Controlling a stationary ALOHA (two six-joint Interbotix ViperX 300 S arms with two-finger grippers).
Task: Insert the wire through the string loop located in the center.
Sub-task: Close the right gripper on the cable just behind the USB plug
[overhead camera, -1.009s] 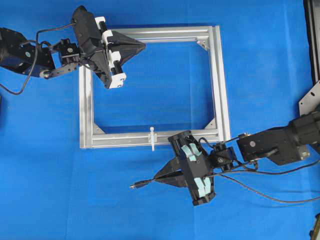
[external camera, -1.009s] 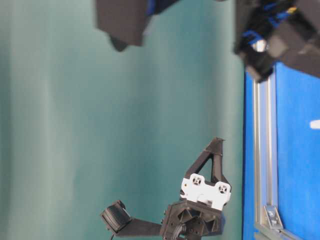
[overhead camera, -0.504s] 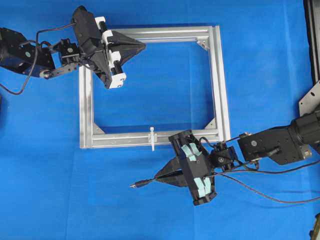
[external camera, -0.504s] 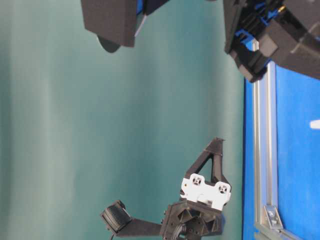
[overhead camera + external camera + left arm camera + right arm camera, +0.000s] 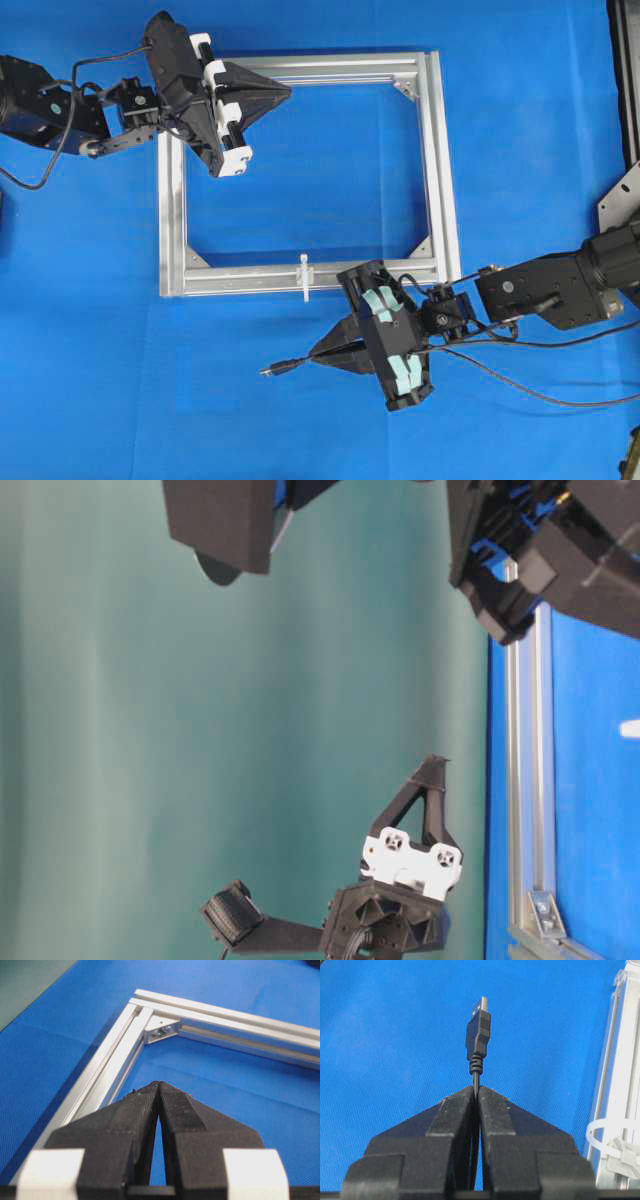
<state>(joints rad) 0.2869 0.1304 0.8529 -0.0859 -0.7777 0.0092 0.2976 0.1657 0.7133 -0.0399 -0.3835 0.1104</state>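
Note:
The silver frame (image 5: 437, 170) lies on the blue cloth. The white string loop (image 5: 304, 277) stands on the middle of its near bar; it also shows at the right edge of the right wrist view (image 5: 607, 1142). My right gripper (image 5: 312, 359) is shut on the black wire (image 5: 520, 385) just behind its plug (image 5: 277, 369), which sticks out to the left, below and a little left of the loop. In the right wrist view the plug (image 5: 478, 1030) points forward from the closed jaws (image 5: 476, 1091). My left gripper (image 5: 287, 94) is shut and empty over the frame's far left corner (image 5: 159, 1031).
The wire trails right from the right gripper across the cloth toward the right arm (image 5: 560, 290). A metal bracket (image 5: 622, 200) and dark hardware sit at the right edge. The table-level view shows the left gripper (image 5: 432, 770) above the frame rail (image 5: 528, 780).

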